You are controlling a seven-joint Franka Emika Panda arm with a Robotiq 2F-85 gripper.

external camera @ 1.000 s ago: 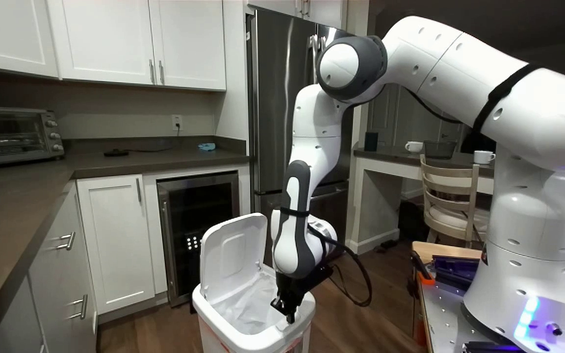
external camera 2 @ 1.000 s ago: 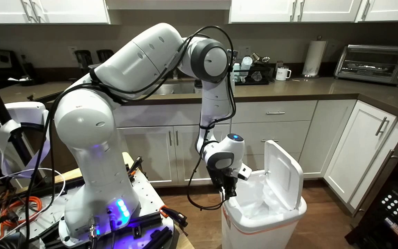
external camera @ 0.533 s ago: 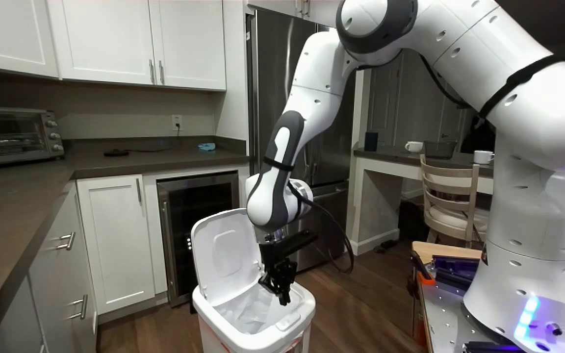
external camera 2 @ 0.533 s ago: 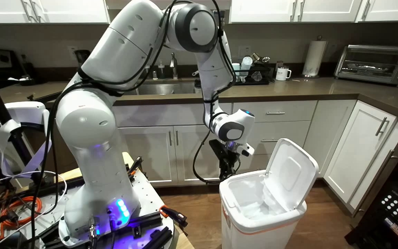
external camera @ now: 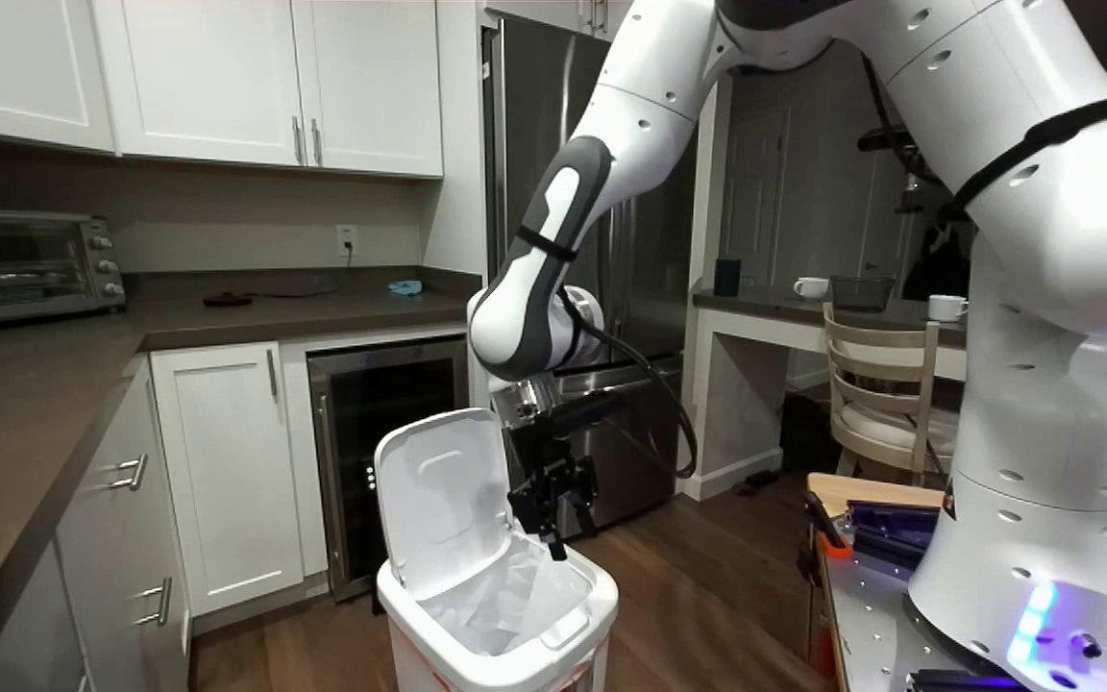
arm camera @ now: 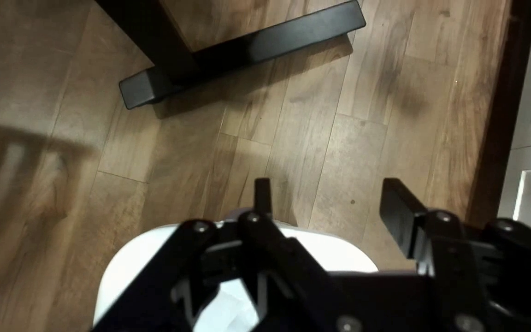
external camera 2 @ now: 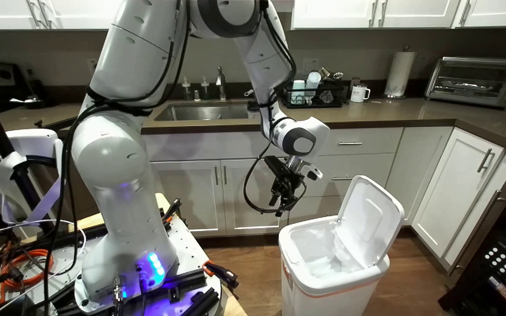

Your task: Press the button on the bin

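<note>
The white bin (external camera: 409, 663) stands on the wooden floor, its lid (external camera 2: 371, 219) raised and leaning back, a pale liner (external camera: 486, 605) inside. On the rim nearest the robot, the button (external camera: 565, 630) shows as a small raised piece. My black gripper (external camera: 571, 540) hangs in the air above that rim, tilted and apart from it; it is also visible beside the bin's top in an exterior view (external camera 2: 276, 207). Wide apart stand the gripper's (arm camera: 325, 198) fingers in the wrist view, only floor and a bit of white rim (arm camera: 334, 251) behind the gap. The button cannot be made out there.
White lower cabinets (external camera 2: 453, 188) and a dark glass-front cooler (external camera: 390, 452) line the room behind the bin. The robot's base table (external camera 2: 191, 250) carries tools and cables. A black floor foot (arm camera: 265, 48) lies beyond the bin. A wooden chair (external camera: 885, 394) stands farther back.
My arm has risen from the bin's rim, leaving the button uncovered. The gripper has tilted and its fingers have spread from shut. The lid has swung further back.
</note>
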